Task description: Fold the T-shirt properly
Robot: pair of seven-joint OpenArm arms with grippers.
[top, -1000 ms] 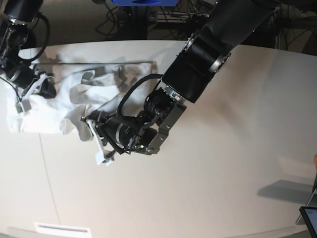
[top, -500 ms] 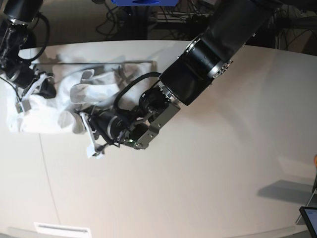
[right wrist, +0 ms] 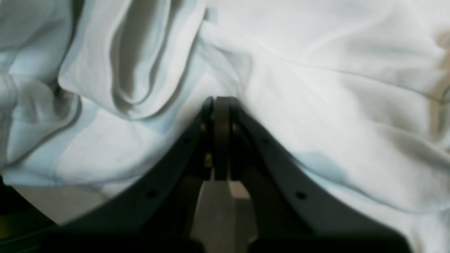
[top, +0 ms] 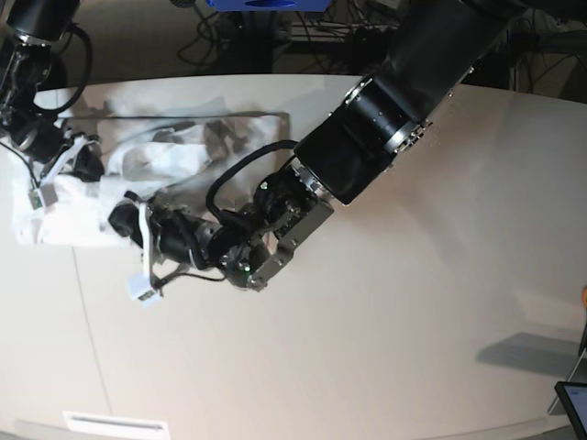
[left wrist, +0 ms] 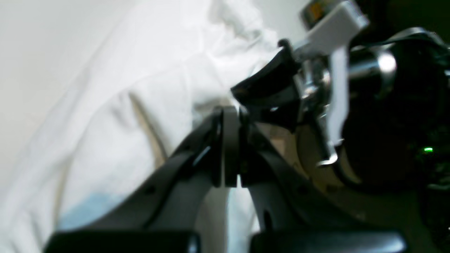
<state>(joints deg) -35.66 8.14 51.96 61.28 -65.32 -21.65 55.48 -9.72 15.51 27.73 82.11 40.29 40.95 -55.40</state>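
The white T-shirt (top: pixel 73 215) lies bunched at the table's far left in the base view, with folds piled toward the back. My left gripper (top: pixel 124 218) reaches across it from the right, over its front part. In the left wrist view the left gripper (left wrist: pixel 230 112) is shut, its tips pinching the T-shirt (left wrist: pixel 140 88). My right gripper (top: pixel 55 174) sits at the shirt's left edge. In the right wrist view the right gripper (right wrist: pixel 218 102) is shut on the T-shirt (right wrist: pixel 334 70), and creases spread from its tips.
The off-white table (top: pixel 385 348) stretches to the right and front. A white label (top: pixel 115 424) lies at the front edge and a dark screen corner (top: pixel 573 403) at the lower right. Cables (top: pixel 275 37) run behind the table.
My left gripper has swept left across the table, dragging its pinched part of the shirt toward the left side. The right gripper has stayed in place.
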